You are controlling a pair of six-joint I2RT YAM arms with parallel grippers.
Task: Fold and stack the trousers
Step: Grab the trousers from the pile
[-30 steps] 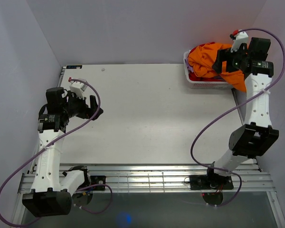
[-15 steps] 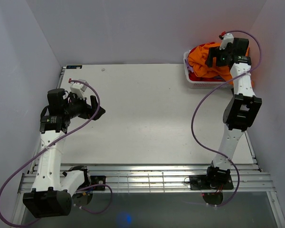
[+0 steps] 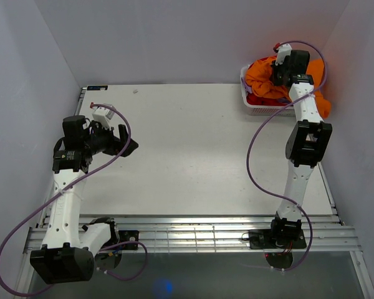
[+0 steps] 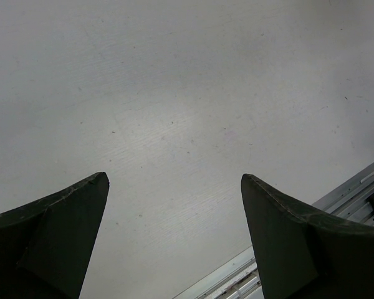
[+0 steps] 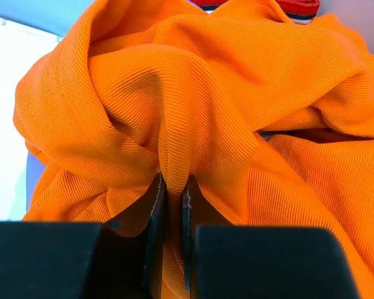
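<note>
At the far-right basket (image 3: 266,112), outstretched right gripper (image 5: 172,181) clamps the trousers (image 5: 237,75); left gripper (image 4: 173,179) gapes.

Orange trousers (image 3: 262,76) lie crumpled (ribbed cloth) in the white basket (image 3: 265,112).

Both arms share one build: white link shells, black joint housings. The left arm (image 3: 65,187) and right arm (image 3: 299,168) mount on the rail at the surface's (image 3: 193,149) near edge. Each carries a purple cable. The left cable (image 3: 25,230) loops beyond the surface's left edge, the right cable (image 3: 255,156) over its right side. A white wrist module (image 3: 101,113) has a red tip. The left fingers (image 4: 50,243) are dark matte wedges with scuffed edges. The right fingers (image 5: 262,261) are black blocks with thin flat pale-edged inner pads.
</note>
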